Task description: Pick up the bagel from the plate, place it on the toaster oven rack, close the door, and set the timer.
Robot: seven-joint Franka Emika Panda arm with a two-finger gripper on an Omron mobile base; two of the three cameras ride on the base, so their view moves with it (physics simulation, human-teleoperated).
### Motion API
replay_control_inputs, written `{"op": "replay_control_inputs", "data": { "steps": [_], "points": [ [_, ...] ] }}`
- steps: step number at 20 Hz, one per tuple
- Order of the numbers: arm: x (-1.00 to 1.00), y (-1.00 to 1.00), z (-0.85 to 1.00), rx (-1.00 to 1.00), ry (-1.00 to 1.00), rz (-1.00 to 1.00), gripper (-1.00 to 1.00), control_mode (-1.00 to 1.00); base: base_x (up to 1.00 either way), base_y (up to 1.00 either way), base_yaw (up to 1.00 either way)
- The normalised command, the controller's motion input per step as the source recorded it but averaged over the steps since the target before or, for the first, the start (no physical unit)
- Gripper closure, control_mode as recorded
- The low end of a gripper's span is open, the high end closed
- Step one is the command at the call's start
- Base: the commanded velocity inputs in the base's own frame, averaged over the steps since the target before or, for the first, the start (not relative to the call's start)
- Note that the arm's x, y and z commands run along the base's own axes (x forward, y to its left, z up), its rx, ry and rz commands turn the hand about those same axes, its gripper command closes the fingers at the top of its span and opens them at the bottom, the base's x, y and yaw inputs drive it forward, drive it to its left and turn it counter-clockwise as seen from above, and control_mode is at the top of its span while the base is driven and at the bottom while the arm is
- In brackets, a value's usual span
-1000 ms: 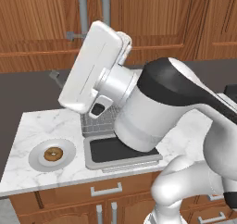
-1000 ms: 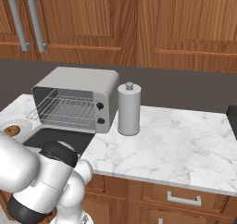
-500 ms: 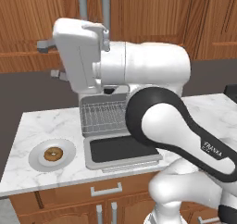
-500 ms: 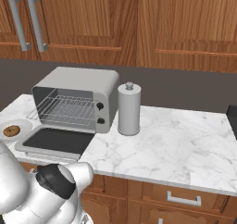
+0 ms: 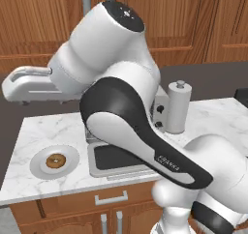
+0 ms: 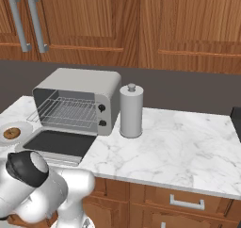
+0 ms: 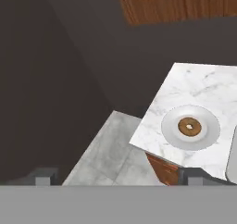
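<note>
Tool point(image 7: 115, 180) open, empty, high beyond desk point(image 7: 199, 86) corner. Bagel point(image 7: 189, 126) on plate point(image 7: 208, 136). Oven door point(image 6: 59, 143) down, rack point(image 6: 66, 112) bare.

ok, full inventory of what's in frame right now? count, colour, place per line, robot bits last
bagel: 1, golden-brown, centred on the plate
plate: 1, light grey, on the counter's left end, beside the open door
toaster oven: 1, light grey, at the back of the counter, two dark knobs on its right front
toaster oven rack: 1, silver wire, inside the oven, bare
door: 1, grey frame with dark glass, folded down flat in front of the oven
canister: 1, grey with a knobbed lid, upright just right of the oven
counter: 1, white marble, over wooden drawers
cabinets: wooden, on the wall above
gripper: 1, dark fingertips, jaws open, out past the counter's left end, holding nothing
</note>
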Motion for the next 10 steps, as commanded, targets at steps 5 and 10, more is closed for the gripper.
{"op": "replay_control_inputs", "data": {
  "steps": [5,10],
  "points": [
    [0.35,0.00,-0.95,-0.40,0.00,-0.12,-1.00,-1.00,0.00,0.00,0.00],
    [0.43,-0.02,-0.84,-0.10,-0.02,-0.14,-1.00,-1.00,0.00,0.00,0.00]
  ]
}}
